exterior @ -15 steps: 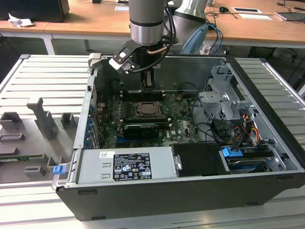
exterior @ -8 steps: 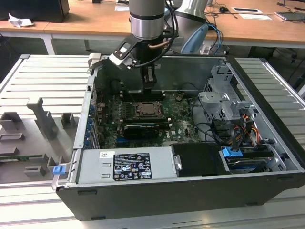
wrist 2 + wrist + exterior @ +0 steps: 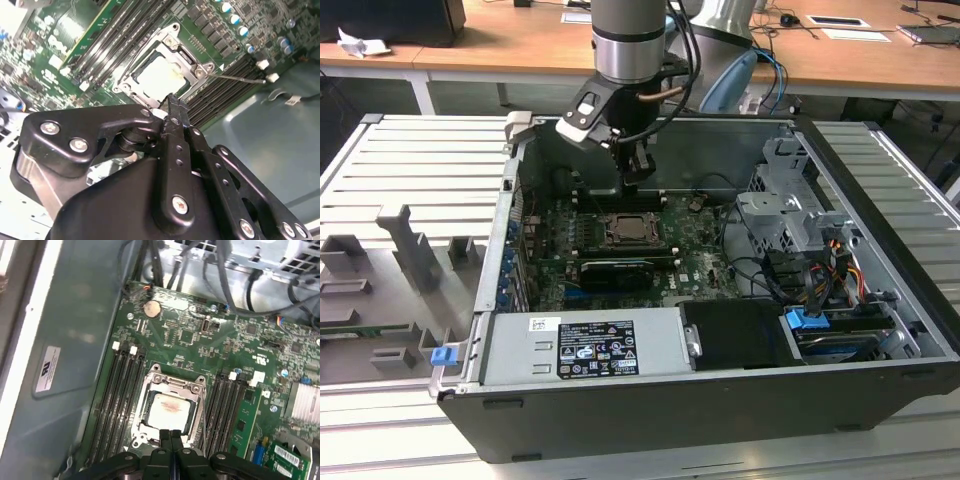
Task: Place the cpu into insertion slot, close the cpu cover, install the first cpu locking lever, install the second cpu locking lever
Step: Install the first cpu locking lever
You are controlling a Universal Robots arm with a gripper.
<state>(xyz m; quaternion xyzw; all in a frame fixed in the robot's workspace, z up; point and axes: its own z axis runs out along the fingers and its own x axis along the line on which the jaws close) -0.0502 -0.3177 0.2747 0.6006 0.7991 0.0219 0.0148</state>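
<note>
The cpu lies flat in the insertion slot on the green board, pale and square. The silver cpu cover lies down around it, and the chip shows through its cut-out. In the second wrist view the cpu sits inside the same cover, and a thin metal lever rod runs off from the socket's corner. My gripper hangs just above the socket's edge, its black fingers pressed together with nothing between them. In the exterior view the gripper is above the socket.
Long black memory slots flank the socket on both sides. A grey drive cage and bundled cables fill the case at the exterior view's right. A power supply box sits at the front. Grey fixtures stand on the ribbed table.
</note>
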